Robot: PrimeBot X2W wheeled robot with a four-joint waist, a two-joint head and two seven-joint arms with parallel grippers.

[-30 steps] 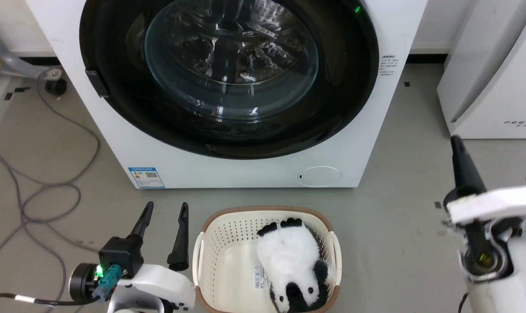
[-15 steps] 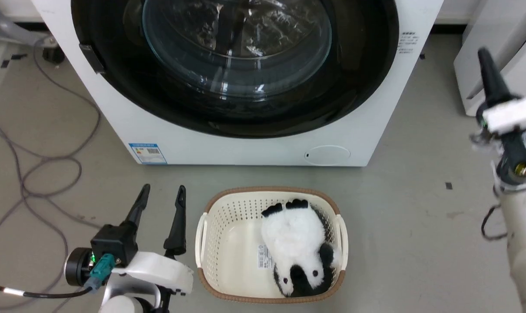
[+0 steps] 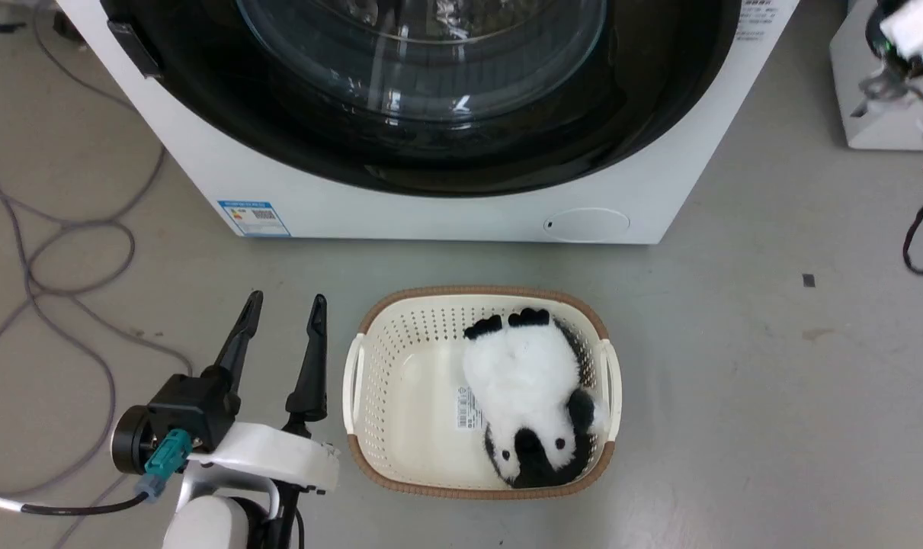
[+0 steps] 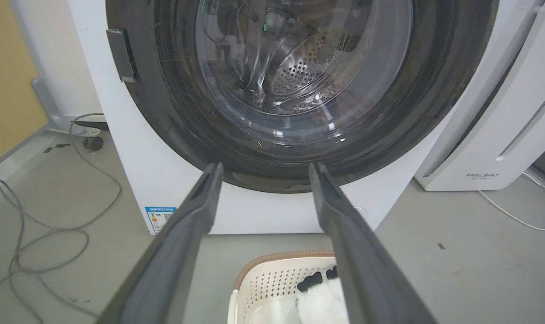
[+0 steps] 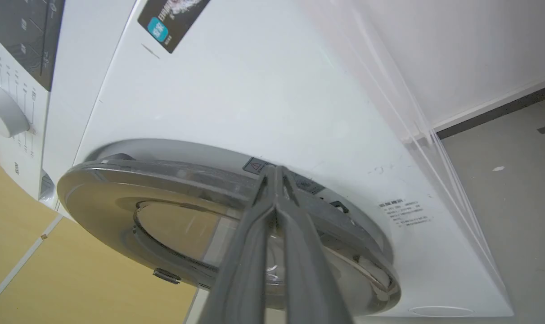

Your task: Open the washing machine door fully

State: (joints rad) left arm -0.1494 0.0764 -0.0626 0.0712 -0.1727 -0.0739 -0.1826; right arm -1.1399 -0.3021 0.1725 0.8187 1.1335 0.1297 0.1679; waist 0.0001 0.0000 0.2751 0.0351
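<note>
One round black door (image 3: 423, 84) with a glass window lies closed against the front of the one white washing machine (image 3: 431, 217). The right gripper (image 5: 276, 173) has its jaws pressed together, tips at the door's rim; whether they touch it I cannot tell. The left gripper (image 3: 288, 297) hangs low over the floor, jaws spread and empty, beside one basket (image 3: 370, 457) holding one plush panda (image 3: 526, 381).

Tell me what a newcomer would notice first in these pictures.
The glossy black washing machine door with its bulging glass window spans the head view's top. Before it on the floor, a panda plush lies in a cream basket. The right gripper, shut, points at the door's rim.
</note>
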